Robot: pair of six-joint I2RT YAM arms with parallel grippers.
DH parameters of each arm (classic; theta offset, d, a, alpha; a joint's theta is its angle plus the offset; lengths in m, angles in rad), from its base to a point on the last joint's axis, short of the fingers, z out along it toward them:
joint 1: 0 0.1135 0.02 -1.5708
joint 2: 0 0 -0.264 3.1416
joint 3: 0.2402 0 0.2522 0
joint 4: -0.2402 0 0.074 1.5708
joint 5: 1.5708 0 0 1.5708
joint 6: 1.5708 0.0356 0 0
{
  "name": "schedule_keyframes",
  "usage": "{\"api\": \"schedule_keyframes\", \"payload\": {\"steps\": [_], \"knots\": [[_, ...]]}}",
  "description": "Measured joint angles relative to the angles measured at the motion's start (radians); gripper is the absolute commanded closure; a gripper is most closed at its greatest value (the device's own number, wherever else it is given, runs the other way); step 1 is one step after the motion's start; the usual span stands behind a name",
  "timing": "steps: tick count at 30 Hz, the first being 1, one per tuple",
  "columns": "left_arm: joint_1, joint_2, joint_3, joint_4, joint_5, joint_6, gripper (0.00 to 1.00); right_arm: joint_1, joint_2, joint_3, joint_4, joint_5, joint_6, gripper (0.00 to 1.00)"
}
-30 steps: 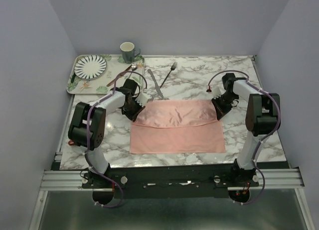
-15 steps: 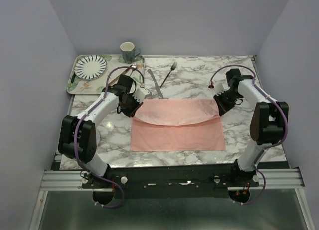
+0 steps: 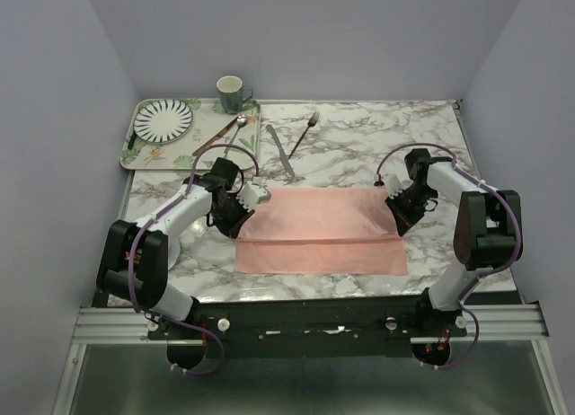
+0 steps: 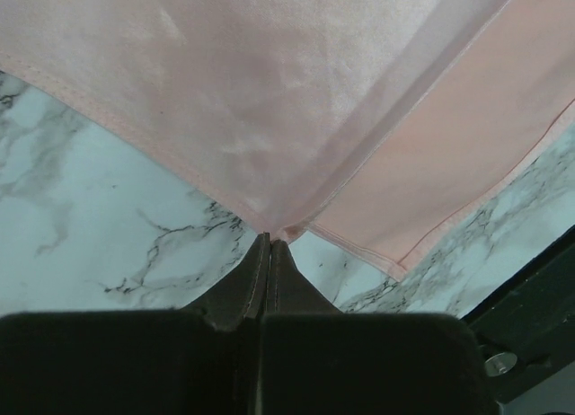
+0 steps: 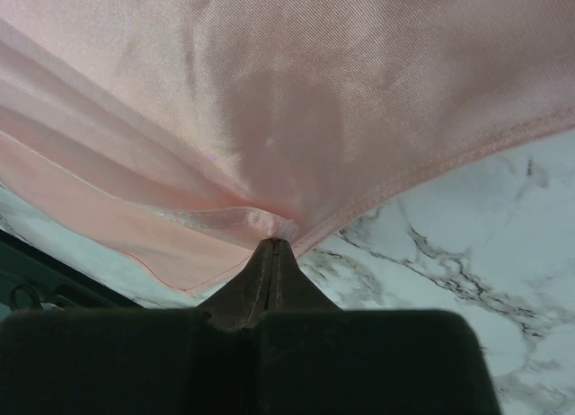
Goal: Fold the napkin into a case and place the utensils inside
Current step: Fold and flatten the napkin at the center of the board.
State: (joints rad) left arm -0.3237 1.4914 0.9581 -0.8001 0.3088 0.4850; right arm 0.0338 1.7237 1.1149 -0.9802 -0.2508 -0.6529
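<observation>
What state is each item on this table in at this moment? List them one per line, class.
Salmon-pink cloth napkin: folded over itself, near strip uncovered, two corners pinched.
Left hand: shut on a napkin corner.
Right hand: shut on a napkin corner.
Silver metal fork: lying flat, outside napkin.
Silver metal knife: lying flat, outside napkin.
Green ceramic mug: upright.

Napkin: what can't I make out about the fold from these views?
- Top view: pinched corners of the napkin, hidden under the left gripper and right gripper.
- Both wrist views: napkin's far edges cut off by the frame; fork and knife out of shot.
</observation>
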Motion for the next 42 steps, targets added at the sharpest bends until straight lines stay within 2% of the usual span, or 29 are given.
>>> {"api": "schedule_keyframes", "payload": {"steps": [12,23,33,42], "knots": [[-0.073,-0.005,-0.06,0.031,0.002,-0.03,1.0,0.0,-0.006,-0.029,0.021,0.003,-0.002,0.99],[-0.072,-0.125,-0.062,-0.015,-0.002,-0.029,1.0,0.0,-0.159,-0.079,-0.026,-0.008,-0.015,0.99],[-0.1,-0.145,-0.118,-0.031,-0.002,-0.029,1.0,0.0,-0.16,-0.187,-0.024,-0.007,-0.028,0.99],[-0.122,-0.139,-0.132,-0.032,-0.003,-0.029,1.0,0.0,-0.153,-0.194,-0.024,-0.007,-0.03,0.99]]}}
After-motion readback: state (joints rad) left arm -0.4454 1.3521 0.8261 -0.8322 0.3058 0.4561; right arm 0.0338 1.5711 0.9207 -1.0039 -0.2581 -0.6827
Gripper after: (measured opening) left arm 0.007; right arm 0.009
